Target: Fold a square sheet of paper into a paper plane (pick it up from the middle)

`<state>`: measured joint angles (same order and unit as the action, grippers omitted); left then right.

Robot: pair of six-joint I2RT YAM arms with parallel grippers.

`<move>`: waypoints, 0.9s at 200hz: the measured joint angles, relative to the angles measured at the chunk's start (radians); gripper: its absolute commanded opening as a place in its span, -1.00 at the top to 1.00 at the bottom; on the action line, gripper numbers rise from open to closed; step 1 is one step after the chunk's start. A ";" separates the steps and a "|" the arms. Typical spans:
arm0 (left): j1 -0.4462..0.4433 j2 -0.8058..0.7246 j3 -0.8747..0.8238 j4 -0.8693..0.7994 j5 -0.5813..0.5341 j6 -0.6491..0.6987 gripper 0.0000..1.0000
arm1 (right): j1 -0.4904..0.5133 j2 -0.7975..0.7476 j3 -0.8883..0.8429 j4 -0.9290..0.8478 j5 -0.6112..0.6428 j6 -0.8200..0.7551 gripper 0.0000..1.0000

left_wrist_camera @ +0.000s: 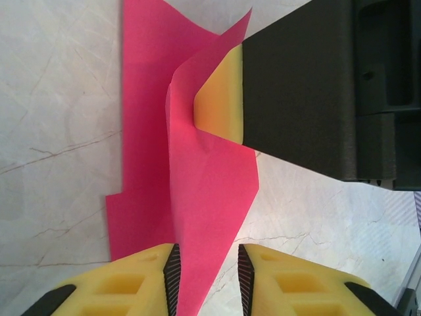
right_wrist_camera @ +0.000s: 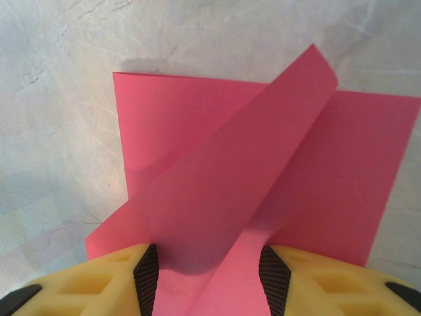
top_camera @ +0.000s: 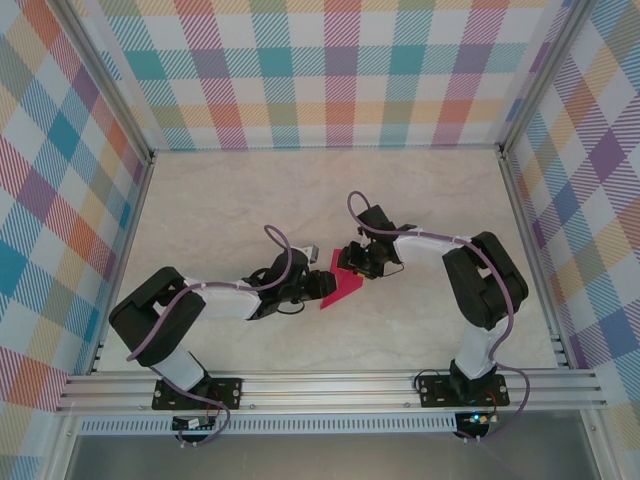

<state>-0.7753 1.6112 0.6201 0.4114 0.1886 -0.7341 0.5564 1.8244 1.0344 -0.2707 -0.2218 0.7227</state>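
Left gripper: jaws spread, a raised flap standing between them.
Square sheet of paper: mid-table, partly folded, one flap lifted, between both grippers.
Right gripper: jaws spread astride the lifted flap, one fingertip touching the paper.

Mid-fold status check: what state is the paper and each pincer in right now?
square sheet of paper: partly folded, one flap raised, the rest flat on the table.
left pincer: open, fingers either side of the raised flap.
right pincer: open, paper lying between its fingers.
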 measured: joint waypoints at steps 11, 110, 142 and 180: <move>0.000 0.001 0.000 -0.002 0.002 -0.006 0.26 | 0.000 0.000 0.000 0.000 0.000 -0.006 -0.02; 0.002 0.066 0.013 0.009 0.002 -0.033 0.07 | 0.000 0.003 0.002 -0.001 0.001 -0.006 -0.02; 0.002 0.061 0.013 0.010 0.002 -0.033 0.03 | 0.000 0.003 0.002 -0.001 0.001 -0.006 -0.01; 0.002 0.014 0.005 0.009 -0.016 -0.035 -0.08 | 0.000 0.003 0.002 -0.002 0.002 -0.006 0.00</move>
<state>-0.7731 1.6253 0.6250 0.4202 0.1722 -0.7696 0.5564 1.8275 1.0363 -0.2722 -0.2199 0.7166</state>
